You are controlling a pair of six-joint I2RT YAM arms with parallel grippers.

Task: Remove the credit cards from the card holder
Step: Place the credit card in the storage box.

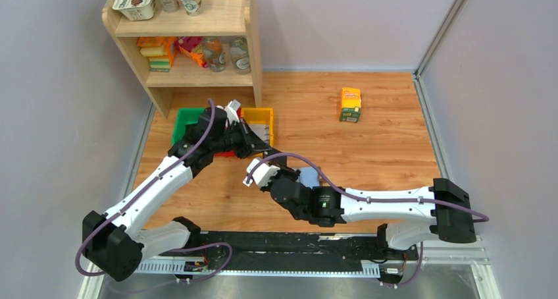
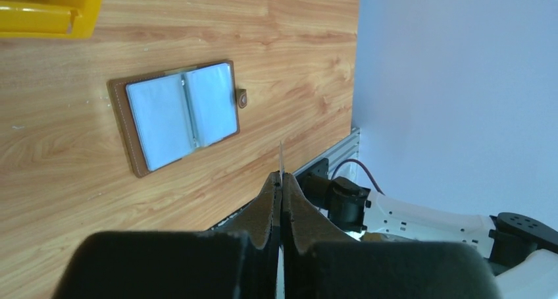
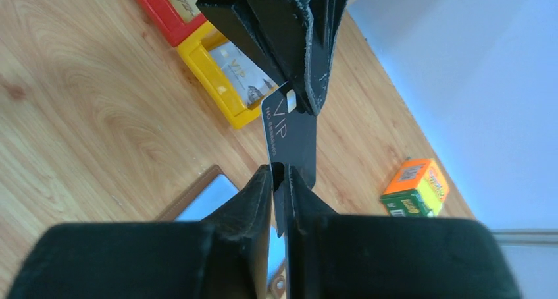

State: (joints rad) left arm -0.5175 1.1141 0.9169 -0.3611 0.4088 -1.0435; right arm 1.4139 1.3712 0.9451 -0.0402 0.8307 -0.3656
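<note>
A black credit card (image 3: 293,137) marked VIP hangs in the air between both grippers. My left gripper (image 3: 299,105) is shut on its upper end; in the left wrist view the card shows only as a thin edge (image 2: 281,157) rising from the pressed-together fingertips (image 2: 281,177). My right gripper (image 3: 281,170) is around the card's lower end, jaws slightly parted, with a sliver of gap beside the card. The brown card holder (image 2: 177,114) lies open on the table below, pale blue sleeves up, partly under the right arm (image 1: 308,177).
A yellow bin (image 3: 217,81) holding a pale card sits beside a red bin (image 3: 164,16) and a green bin (image 1: 187,124), behind the left gripper. An orange-green carton (image 1: 350,105) stands at the far right. A wooden shelf (image 1: 191,42) fills the back left corner.
</note>
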